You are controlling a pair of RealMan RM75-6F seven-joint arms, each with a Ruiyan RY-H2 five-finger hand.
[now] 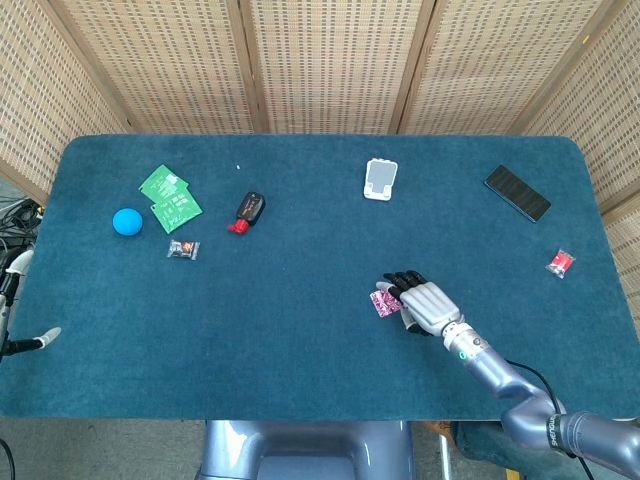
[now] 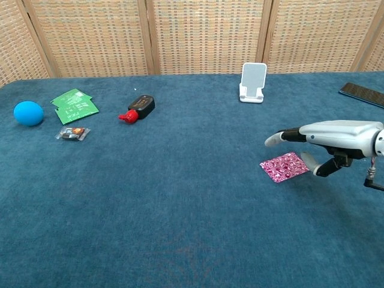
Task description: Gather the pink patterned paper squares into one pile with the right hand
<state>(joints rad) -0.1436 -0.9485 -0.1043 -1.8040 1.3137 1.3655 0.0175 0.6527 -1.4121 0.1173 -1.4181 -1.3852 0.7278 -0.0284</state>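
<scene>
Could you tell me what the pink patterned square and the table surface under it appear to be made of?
The pink patterned square looks like thin printed paper: it lies flat, with crisp edges. The table surface seems to be a teal carpet-like or felt fabric, matte with a fuzzy nap.

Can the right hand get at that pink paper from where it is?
Probably yes. The right hand hovers flat just over the pink paper, fingers together, holding nothing, and only bare table surrounds it.
</scene>
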